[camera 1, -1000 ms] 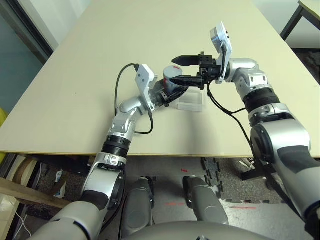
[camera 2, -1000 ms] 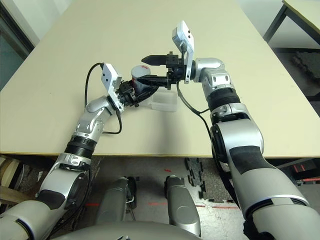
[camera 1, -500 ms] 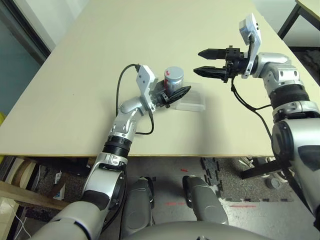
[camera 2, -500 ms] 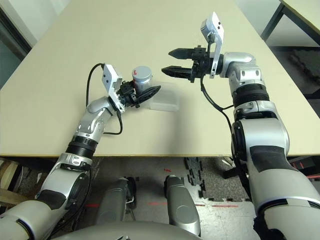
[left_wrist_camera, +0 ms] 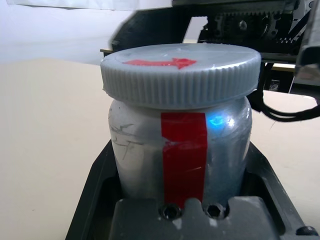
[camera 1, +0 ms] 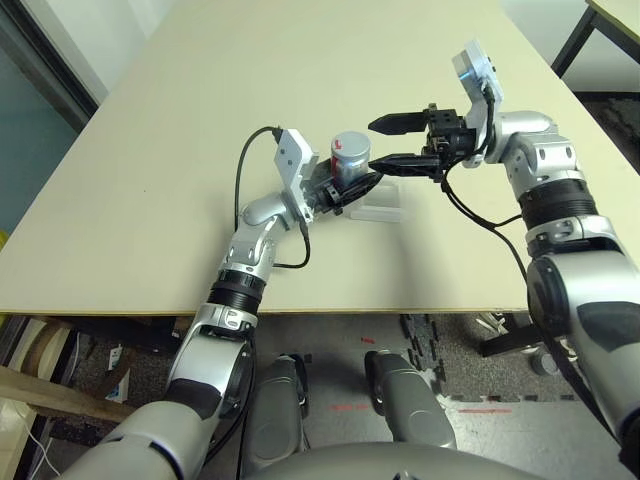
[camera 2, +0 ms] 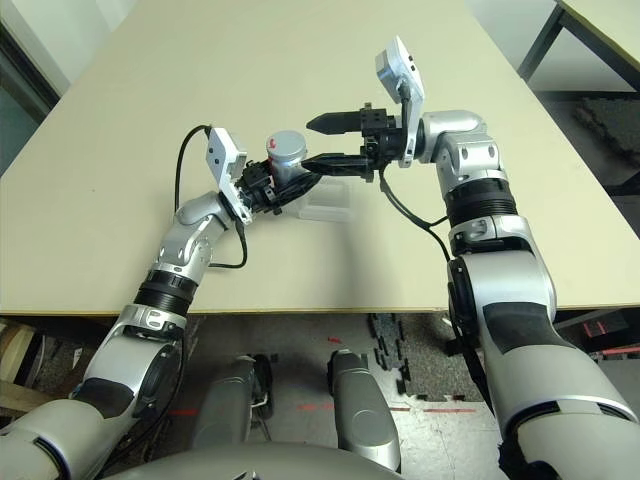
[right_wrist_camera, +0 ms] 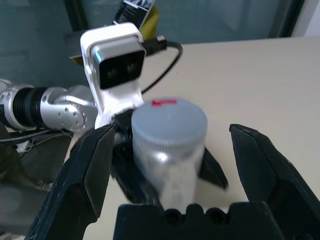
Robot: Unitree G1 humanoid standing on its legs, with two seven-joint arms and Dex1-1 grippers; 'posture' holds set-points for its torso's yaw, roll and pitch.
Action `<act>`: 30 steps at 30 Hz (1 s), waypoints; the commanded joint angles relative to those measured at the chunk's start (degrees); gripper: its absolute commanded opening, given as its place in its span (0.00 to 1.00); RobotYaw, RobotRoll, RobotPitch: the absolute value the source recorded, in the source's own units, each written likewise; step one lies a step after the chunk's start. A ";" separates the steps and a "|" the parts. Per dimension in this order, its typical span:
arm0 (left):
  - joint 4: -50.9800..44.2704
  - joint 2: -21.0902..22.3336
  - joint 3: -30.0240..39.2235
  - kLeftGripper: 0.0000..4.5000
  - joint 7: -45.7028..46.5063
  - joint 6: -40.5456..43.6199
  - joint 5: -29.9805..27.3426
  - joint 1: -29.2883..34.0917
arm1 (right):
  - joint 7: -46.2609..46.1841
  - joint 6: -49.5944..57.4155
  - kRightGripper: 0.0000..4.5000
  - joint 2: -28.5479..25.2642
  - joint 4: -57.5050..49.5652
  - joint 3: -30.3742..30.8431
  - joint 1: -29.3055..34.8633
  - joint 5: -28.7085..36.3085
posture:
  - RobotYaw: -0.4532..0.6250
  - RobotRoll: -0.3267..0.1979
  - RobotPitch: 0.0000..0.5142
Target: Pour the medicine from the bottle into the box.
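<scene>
1. The bottle (camera 1: 347, 160): lower body hidden behind the left gripper (camera 1: 352, 186).
2. The box (camera 1: 384, 204): far left portion covered by that gripper's fingers.
3. The medicine: concealed inside the capped bottle.
4. The table (camera 1: 150, 180): far edge cut off.

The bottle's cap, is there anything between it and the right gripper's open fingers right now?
Nothing visible. The right gripper stands open with a finger on either side of the capped bottle, apart from it. The left gripper grips the bottle lower down, beside the box.
</scene>
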 commanded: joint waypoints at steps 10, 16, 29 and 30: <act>-0.43 -0.40 -1.02 0.58 -0.12 -0.01 0.99 0.17 | -3.96 -2.11 1.00 4.47 0.68 0.78 -1.10 -0.28 | 0.20 0.62 0.27; -1.17 -0.48 -1.10 0.58 0.10 0.30 0.91 0.64 | -6.37 -3.85 1.00 5.28 2.94 0.82 -1.90 -1.17 | 0.21 0.62 0.27; -1.57 -0.34 -1.13 0.58 0.29 0.64 0.73 0.97 | -6.76 -5.44 1.00 2.00 5.48 0.10 -1.78 -1.77 | 0.20 0.62 0.28; -1.47 -0.32 -1.11 0.58 0.30 0.63 0.73 0.91 | -6.55 -5.29 1.00 1.59 5.38 -0.03 -1.64 -1.65 | 0.20 0.62 0.28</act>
